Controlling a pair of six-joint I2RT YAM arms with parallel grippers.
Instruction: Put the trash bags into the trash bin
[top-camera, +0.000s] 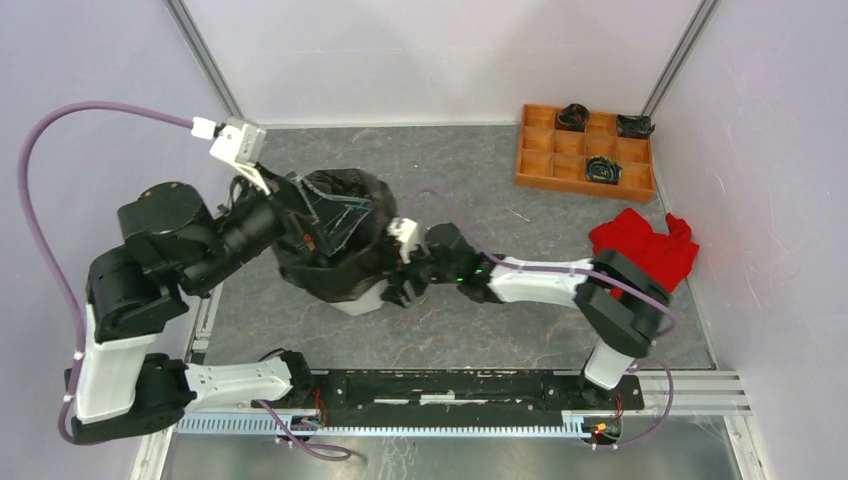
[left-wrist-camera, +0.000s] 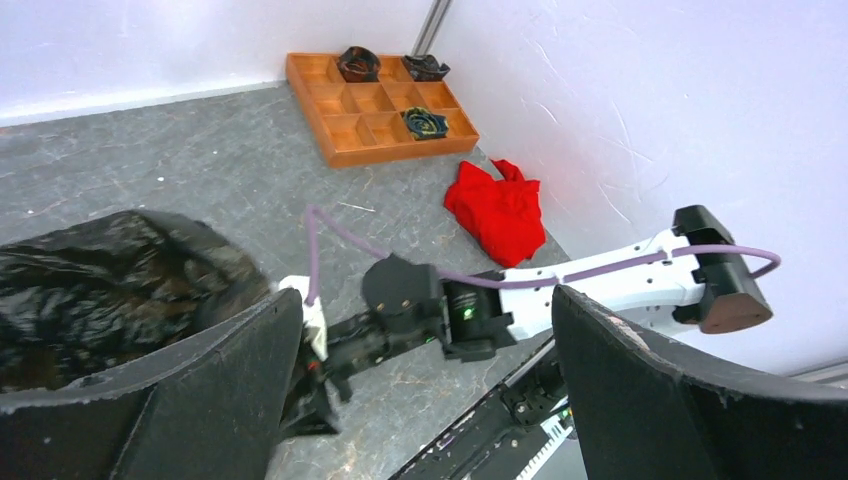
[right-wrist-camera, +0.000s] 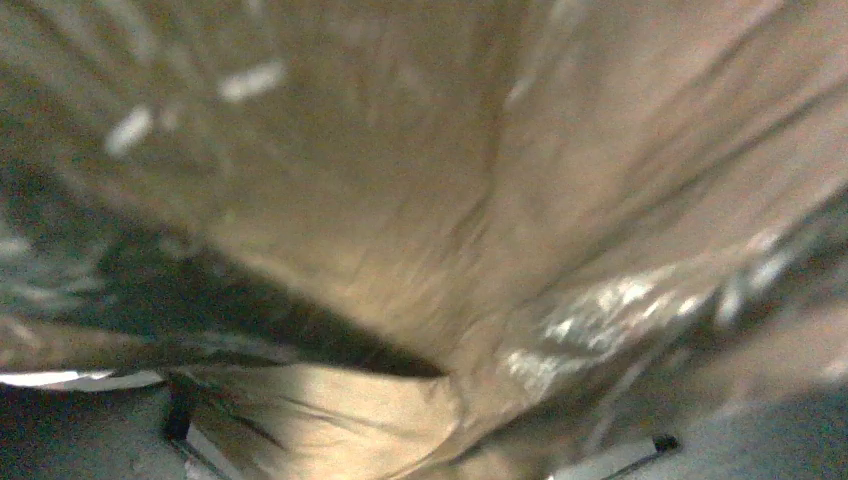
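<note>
fingers (left-wrist-camera: 200, 400) of my left gripper (left-wrist-camera: 425, 295) stand released, spread wide with nothing between them, poised over the mouth of the trash bin (top-camera: 358, 302). the trash bag (top-camera: 340, 215) lies just below and to the left of these fingers, draped over the bin so that only a sliver of white wall shows at the bin's near side.

my right gripper (top-camera: 403, 275) presses in at the bin's right side, touching the film. its wrist view is filled with blurred, stretched plastic, so i cannot tell whether those fingers are released or pinching the bag.

both arms are at the bin. i judge the left the better placed to come down into the mouth, the right to hold or tuck the skirt from the side. the bag shows no clear long axis; it bunches round the rim and bulges wider than the bin.

the film is black, glossy and heavily wrinkled, and looks brownish where it is pulled thin. it will likely slip and spring back, so a push may need a counter-hold.

a red cloth (top-camera: 645, 245) lies well to the bin's right, an orange tray (top-camera: 522, 145) beyond it, both untouched.
</note>
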